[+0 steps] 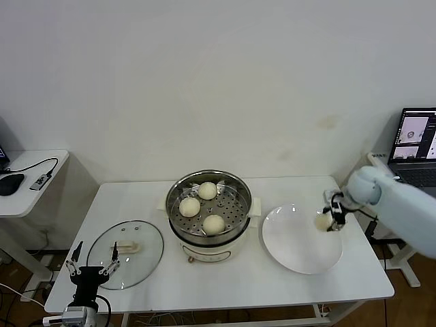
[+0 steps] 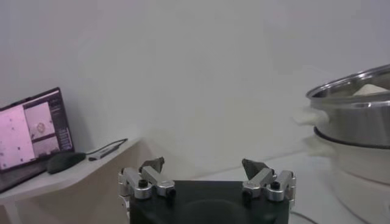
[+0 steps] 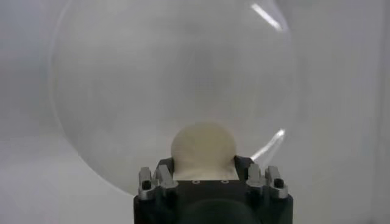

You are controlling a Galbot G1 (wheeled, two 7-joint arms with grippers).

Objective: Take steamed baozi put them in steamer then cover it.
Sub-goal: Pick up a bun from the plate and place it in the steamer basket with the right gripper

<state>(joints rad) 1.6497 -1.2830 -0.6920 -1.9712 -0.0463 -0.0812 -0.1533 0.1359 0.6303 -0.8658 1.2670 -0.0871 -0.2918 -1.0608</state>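
The right gripper pinched the last bun over the plate beside the steamer, ready to carry it there, while the left gripper waited, jaws spread, near the lid.

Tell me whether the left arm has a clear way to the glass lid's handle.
Probably yes: the open left gripper hangs at the table's front edge beside the lid, and nothing lies between it and the handle.

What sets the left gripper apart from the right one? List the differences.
The left gripper hangs open and empty near the lid; the right gripper is shut on a baozi over the plate. The left sits at the table's front edge, the right over its far right side. Both have two fingers.
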